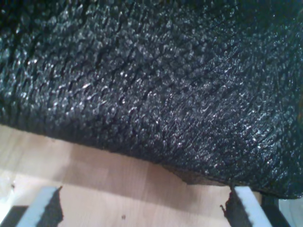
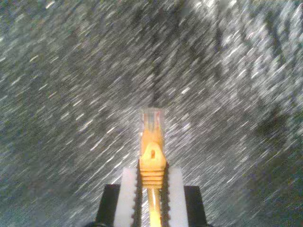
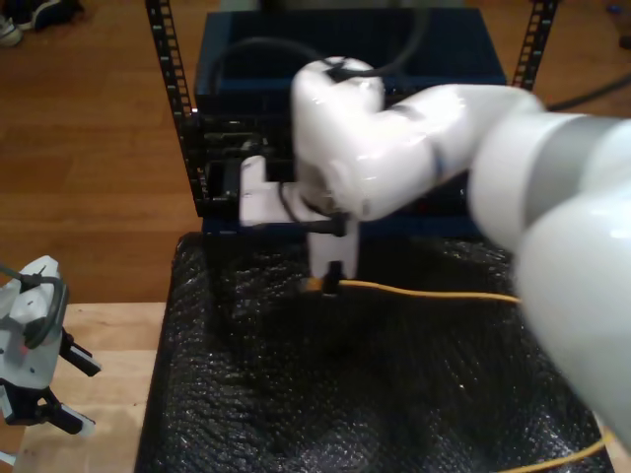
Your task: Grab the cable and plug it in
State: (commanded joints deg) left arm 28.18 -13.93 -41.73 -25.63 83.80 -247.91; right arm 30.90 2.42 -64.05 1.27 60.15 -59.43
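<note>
My second gripper [image 2: 152, 189] hung over the black bubbled mat [image 3: 414, 394], white fingers [image 2: 127, 194] clamped on the thin yellow-orange cable [image 3: 434, 292] behind its clear plug [image 2: 152, 118]. My first gripper [image 1: 142, 208] hovered spread and empty over the pale wooden desk [image 1: 94, 175]. A dark rack [image 3: 227, 168] stood behind.

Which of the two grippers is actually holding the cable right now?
My second gripper: its white pads clamp the cable just behind the clear plug. My first gripper is open over bare wood beside the black mat.
</note>
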